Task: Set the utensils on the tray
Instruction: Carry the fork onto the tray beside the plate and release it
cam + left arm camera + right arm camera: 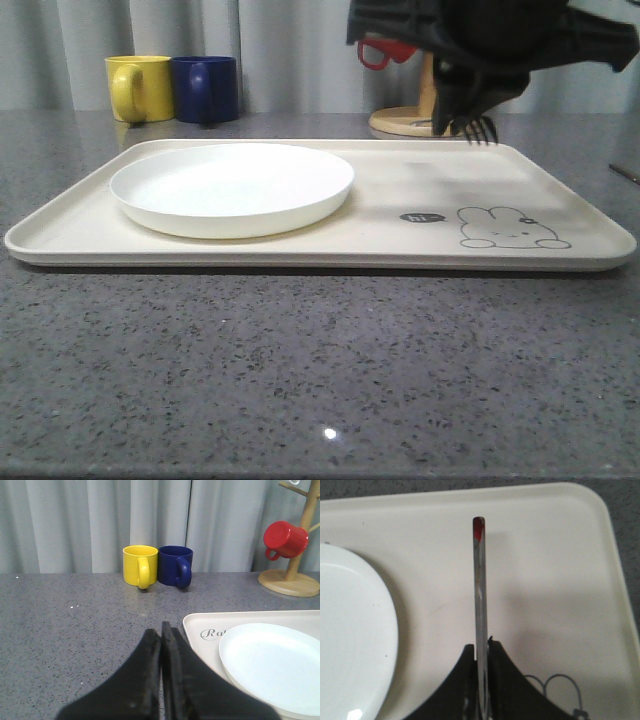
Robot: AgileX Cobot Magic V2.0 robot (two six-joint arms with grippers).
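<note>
While gripping fork [480,590], right tool [481,665] hovers over tray [560,540].

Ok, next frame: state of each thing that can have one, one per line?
fork: clamped in right gripper, held above the tray, tines visible in front view
tray: flat on counter, holds the plate
plate: empty
left gripper: jaws shut, holding nothing
red mug: hanging on wooden mug tree

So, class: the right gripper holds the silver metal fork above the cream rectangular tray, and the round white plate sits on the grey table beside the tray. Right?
Not quite. The round white plate sits on the cream rectangular tray, as the front view shows. The right gripper does hold the silver metal fork above it.
</note>
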